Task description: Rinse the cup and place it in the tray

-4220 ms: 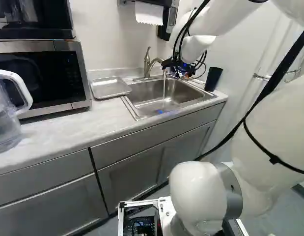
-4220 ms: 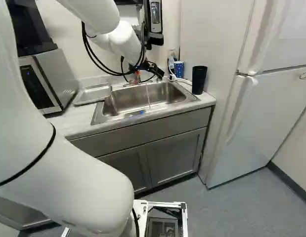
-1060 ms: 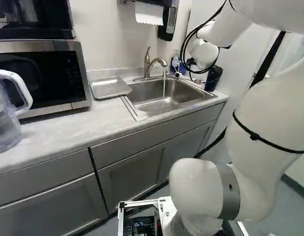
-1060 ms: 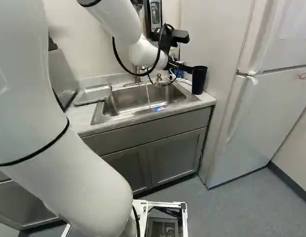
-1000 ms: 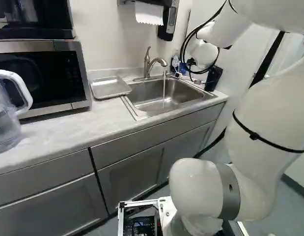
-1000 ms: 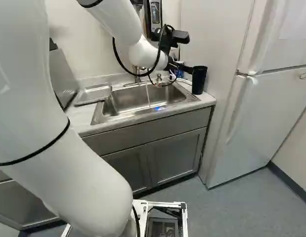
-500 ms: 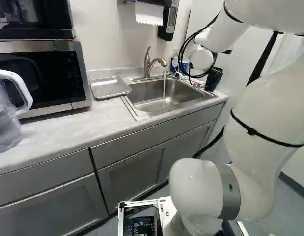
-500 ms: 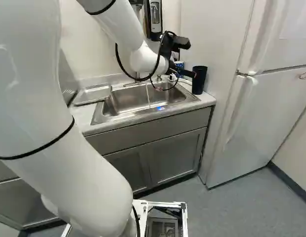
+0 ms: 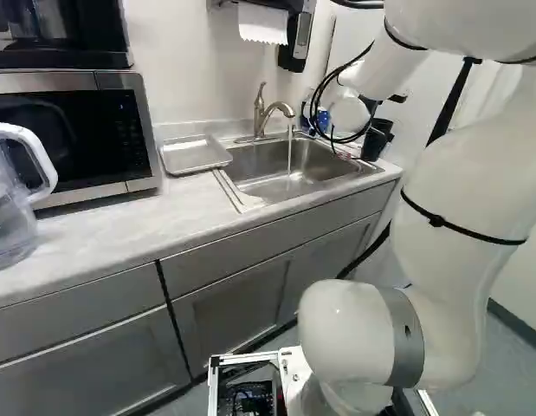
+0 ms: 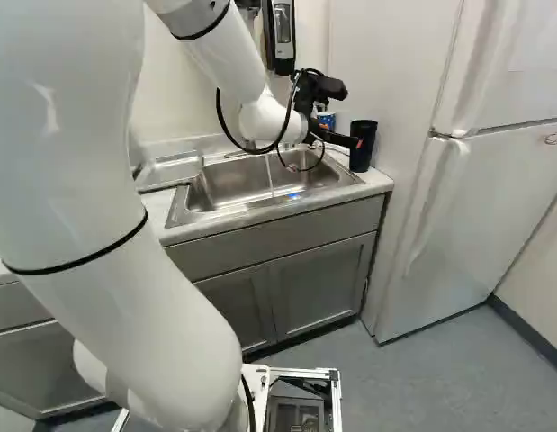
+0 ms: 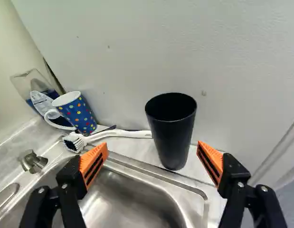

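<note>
One black cup [image 11: 173,142], upright on the counter [image 9: 120,225] at the sink's corner, just beside the wall panel. Mouth up; long axis vertical, wall tapering toward the base. Gripper [image 10: 346,141]: two fingers spread wide, orange pads [image 11: 94,164] facing each other. In the wrist view the cup is ahead of the gap, apart from both pads.

Containers. Black cup: interior dark, contents cannot be told. Dotted blue mug [image 11: 79,114]: mouth up, handle pointing away from the black cup, white inside its rim; contents cannot be told. Sink [image 9: 250,173]: a thin stream of water [image 9: 290,154] falls into the basin from the faucet [image 9: 261,113]. Metal tray [image 9: 196,154]: shallow, lying flat on the counter between microwave [image 9: 60,139] and sink, bare metal showing inside. Clear pitcher [image 9: 8,238]: white handle toward the sink side, contents unclear.

View differences. Left base view only: pitcher and the faucet's full curve. Right base view only: white fridge [image 10: 494,207], beyond the panel by the black cup. Wrist view best shows the white-handled brush [image 11: 118,133], lying with its bristles near the mug and its handle reaching to the black cup; whether they touch cannot be told.
</note>
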You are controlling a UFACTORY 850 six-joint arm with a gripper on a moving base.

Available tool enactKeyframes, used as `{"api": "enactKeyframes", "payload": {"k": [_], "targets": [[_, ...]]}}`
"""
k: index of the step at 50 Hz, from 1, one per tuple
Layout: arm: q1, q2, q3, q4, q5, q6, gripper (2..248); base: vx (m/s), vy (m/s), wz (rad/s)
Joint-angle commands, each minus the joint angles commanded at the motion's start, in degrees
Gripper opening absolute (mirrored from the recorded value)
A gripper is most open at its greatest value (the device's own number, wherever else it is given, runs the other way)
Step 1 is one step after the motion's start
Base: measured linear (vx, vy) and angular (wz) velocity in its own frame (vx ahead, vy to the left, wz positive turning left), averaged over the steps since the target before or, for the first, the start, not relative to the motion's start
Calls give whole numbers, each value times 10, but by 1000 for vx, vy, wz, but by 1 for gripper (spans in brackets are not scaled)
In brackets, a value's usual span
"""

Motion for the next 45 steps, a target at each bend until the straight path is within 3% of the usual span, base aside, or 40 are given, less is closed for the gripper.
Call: {"api": "enactKeyframes", "payload": {"k": [45], "targets": [[5,-70,-14,46,105,0,247,0,0,0]]}}
